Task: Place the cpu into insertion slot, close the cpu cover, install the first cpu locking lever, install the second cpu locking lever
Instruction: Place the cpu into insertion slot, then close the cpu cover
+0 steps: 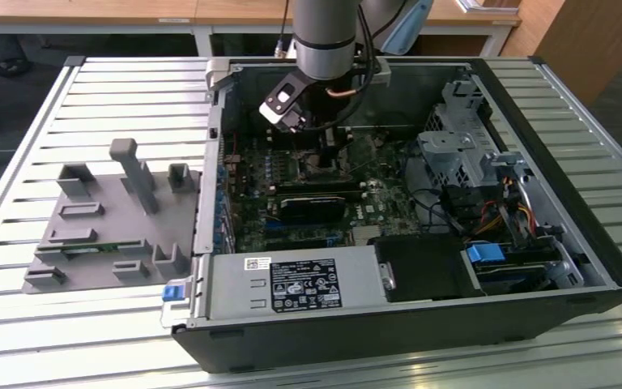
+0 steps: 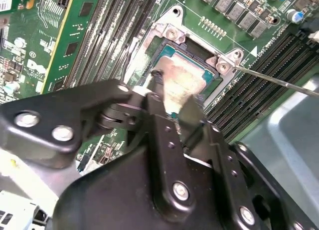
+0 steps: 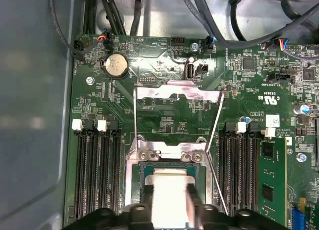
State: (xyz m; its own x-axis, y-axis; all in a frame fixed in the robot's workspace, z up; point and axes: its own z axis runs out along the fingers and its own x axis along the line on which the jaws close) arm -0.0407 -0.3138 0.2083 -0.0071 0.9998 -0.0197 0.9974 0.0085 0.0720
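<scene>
Reaches vertically down into the open computer case (image 1: 419, 336), with gripper (image 2: 174, 93) low over the motherboard (image 3: 164, 125); holds 2 part-open fingers just over the cpu (image 2: 182, 74) within the insertion slot (image 2: 149, 48), with cpu cover (image 3: 179, 93) raised alongside.

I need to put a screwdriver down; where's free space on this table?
Bare table slats lie beyond the grey fixture and on its near side, on the exterior view's left. Inside the computer case is crowded, most around the gripper.
</scene>
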